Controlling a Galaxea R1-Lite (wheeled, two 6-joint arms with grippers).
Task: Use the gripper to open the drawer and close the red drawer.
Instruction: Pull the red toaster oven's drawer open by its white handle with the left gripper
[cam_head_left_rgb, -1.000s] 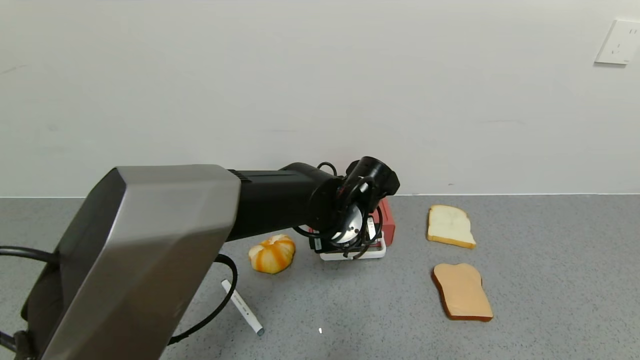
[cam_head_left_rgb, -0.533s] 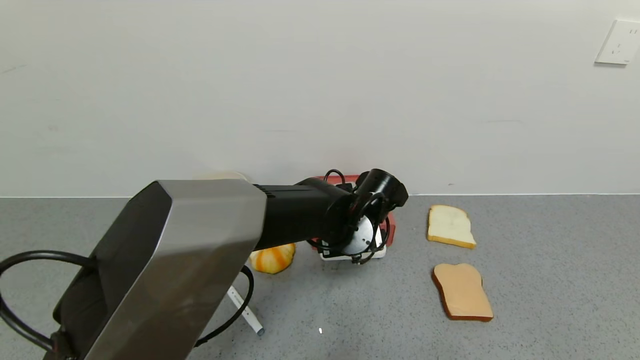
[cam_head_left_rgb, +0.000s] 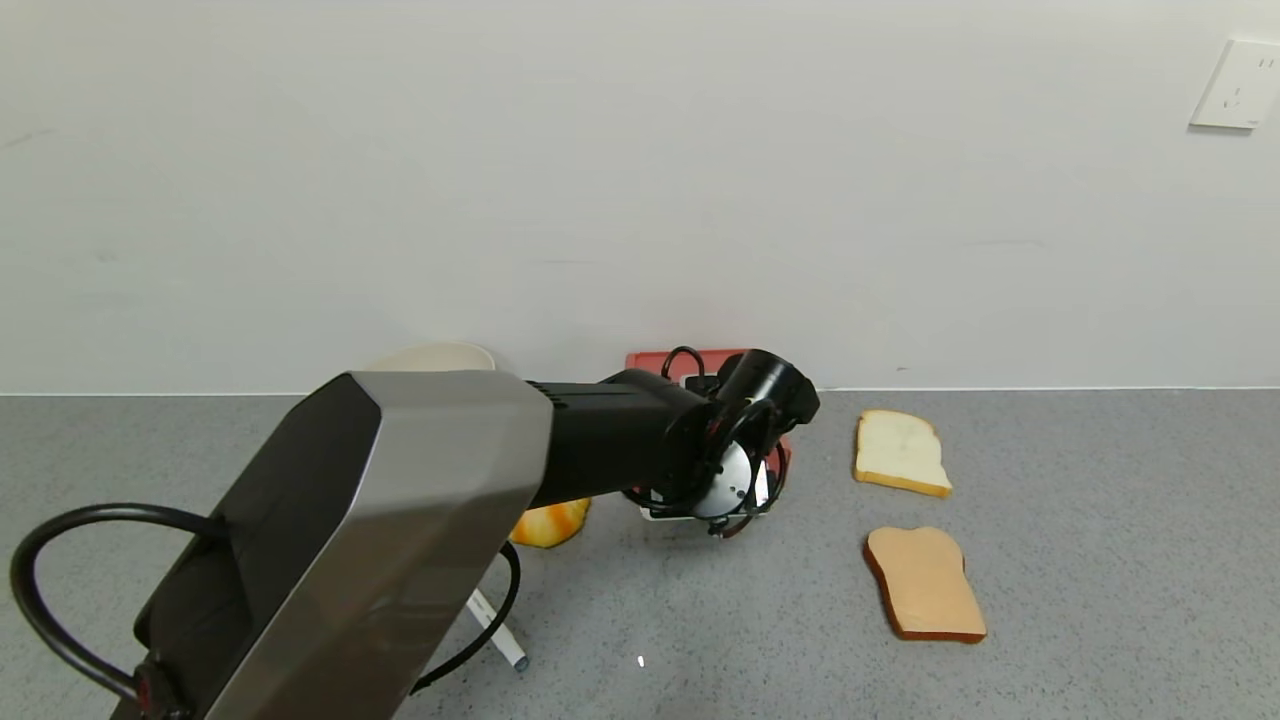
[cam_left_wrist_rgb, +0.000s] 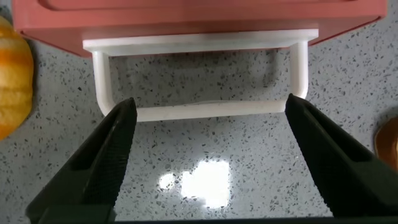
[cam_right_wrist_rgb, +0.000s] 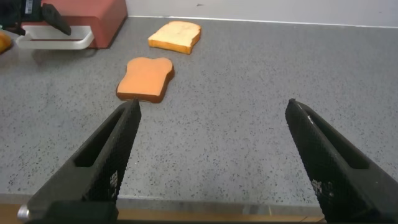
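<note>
The coral-red drawer stands by the wall, mostly behind my left arm. Its white loop handle points toward me. My left gripper is low at the drawer's front. In the left wrist view the left gripper is open, and its fingers reach the two ends of the handle's front bar without closing on it. The drawer looks pushed in. My right gripper is open and empty over the table's near edge, far from the drawer.
An orange striped pumpkin lies just left of the drawer. A white pen lies nearer me. A white bread slice and a brown slice lie to the right. A pale bowl stands by the wall.
My left arm has moved right and lower, and the gripper has moved slightly right at the drawer's handle. The drawer's red top now shows behind the wrist.
</note>
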